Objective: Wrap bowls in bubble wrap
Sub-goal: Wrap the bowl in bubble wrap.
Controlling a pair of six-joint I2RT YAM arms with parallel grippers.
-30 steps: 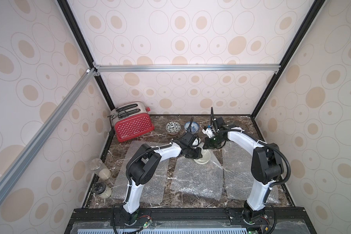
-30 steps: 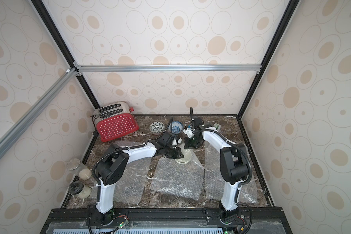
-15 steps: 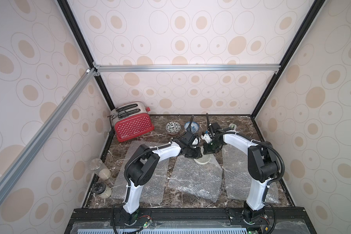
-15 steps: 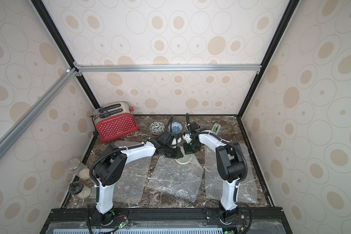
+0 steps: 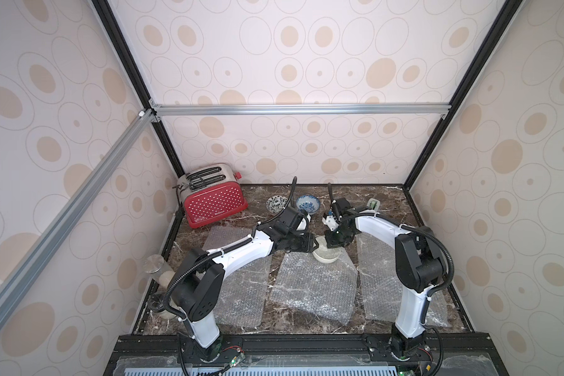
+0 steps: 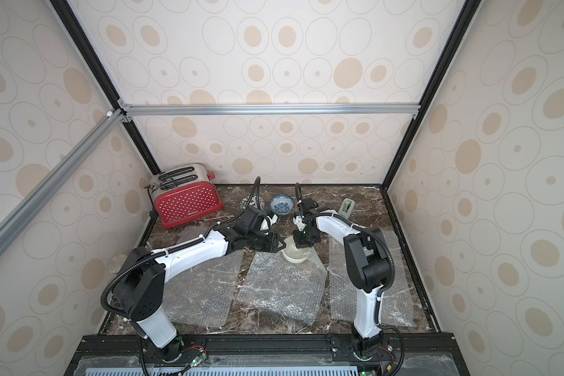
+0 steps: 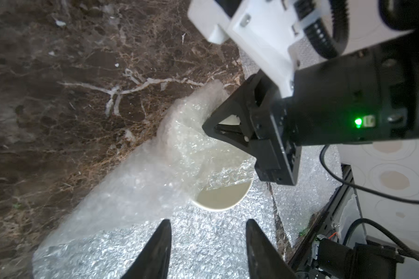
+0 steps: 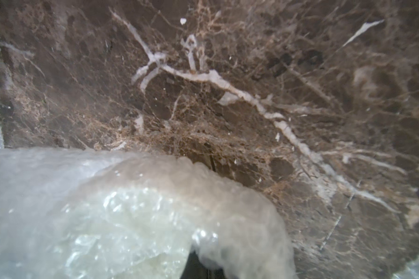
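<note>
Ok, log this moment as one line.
right gripper: shut on bubble wrap corner, held over cream bowl | left gripper: open, empty | leaf bowl, blue bowl: bare, at back

red toaster (image 5: pixel 214 198): back left corner | lidded jar (image 5: pixel 158 273): left edge | small green-white object (image 5: pixel 374 204): back right

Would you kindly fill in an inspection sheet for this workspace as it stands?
Surface: dark marble table.
Job's things: cream bowl on middle bubble wrap sheet, far edge raised over it; left sheet, right sheet flat; black-patterned bowl, blue-patterned bowl unwrapped behind.
Clutter: red toaster, jars, small green-white object.
Grippers: left gripper open, empty; right gripper shut on raised edge.
Cables: black cables arch above both wrists.
Surroundings: patterned walls, aluminium frame.
</note>
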